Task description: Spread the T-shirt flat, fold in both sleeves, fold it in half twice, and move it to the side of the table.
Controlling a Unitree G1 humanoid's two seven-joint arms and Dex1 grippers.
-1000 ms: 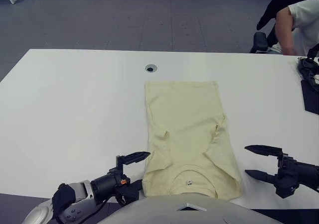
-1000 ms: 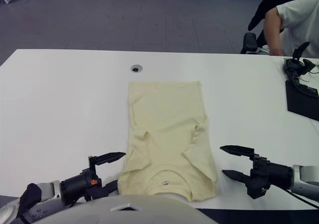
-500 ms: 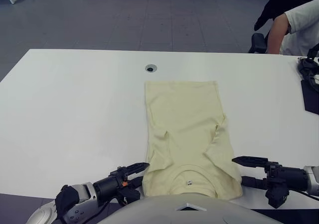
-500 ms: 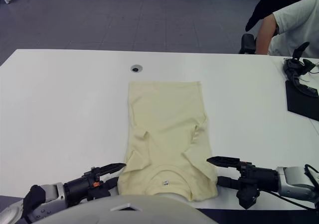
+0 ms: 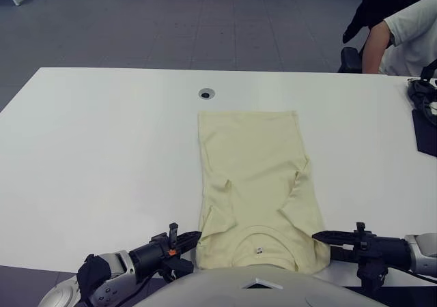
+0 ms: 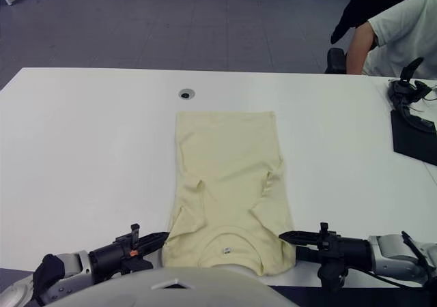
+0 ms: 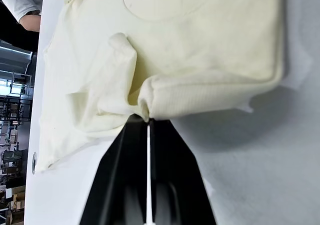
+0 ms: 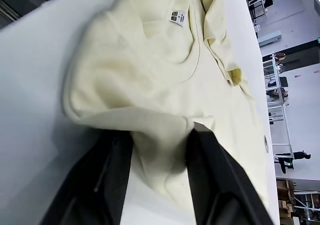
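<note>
Both have slid to the shirt's (image 5: 254, 164) near corners for the first half-fold: left end effector (image 5: 192, 237) pinches fabric, right end effector (image 5: 319, 237), open astride it, must close.

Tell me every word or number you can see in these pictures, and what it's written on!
Small label inside the neck of the T-shirt: it has dark printed marks, but they are too small to read.
Nothing else here carries words, numbers or signs that can be read.
</note>
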